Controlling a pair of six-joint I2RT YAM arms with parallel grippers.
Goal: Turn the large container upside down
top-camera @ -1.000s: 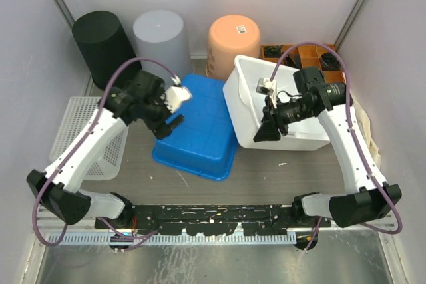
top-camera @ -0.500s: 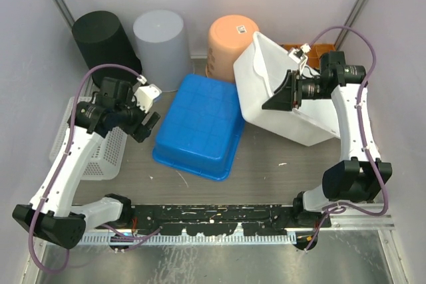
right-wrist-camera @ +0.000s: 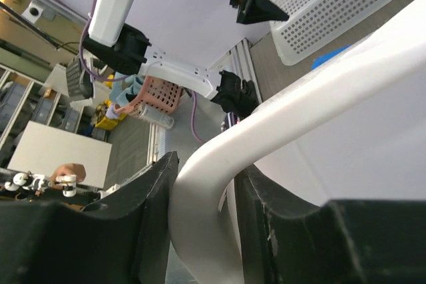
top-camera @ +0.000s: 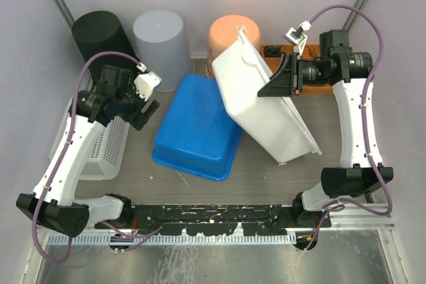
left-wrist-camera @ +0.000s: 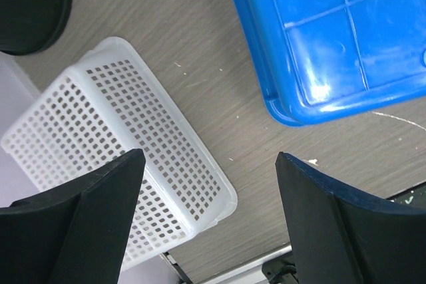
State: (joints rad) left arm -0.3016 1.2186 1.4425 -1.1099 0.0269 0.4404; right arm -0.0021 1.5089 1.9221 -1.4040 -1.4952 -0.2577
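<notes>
The large white container (top-camera: 263, 104) stands tipped up on its near edge, leaning over the right side of the blue tub (top-camera: 196, 128), which lies bottom up. My right gripper (top-camera: 283, 78) is shut on the white container's rim (right-wrist-camera: 219, 157), high above the table. My left gripper (top-camera: 143, 114) is open and empty, above the gap between the blue tub (left-wrist-camera: 333, 38) and the white mesh basket (left-wrist-camera: 113, 157).
A black bucket (top-camera: 103, 38), a grey bucket (top-camera: 160, 34) and an orange bucket (top-camera: 229, 34) stand upside down along the back wall. The white mesh basket (top-camera: 100, 141) lies at the left. An orange compartment tray (top-camera: 313, 51) sits at the back right.
My right gripper has lifted and swung the white container from flat on the table to nearly on edge, tipping toward the blue tub. My left gripper has drawn back left off the tub.
</notes>
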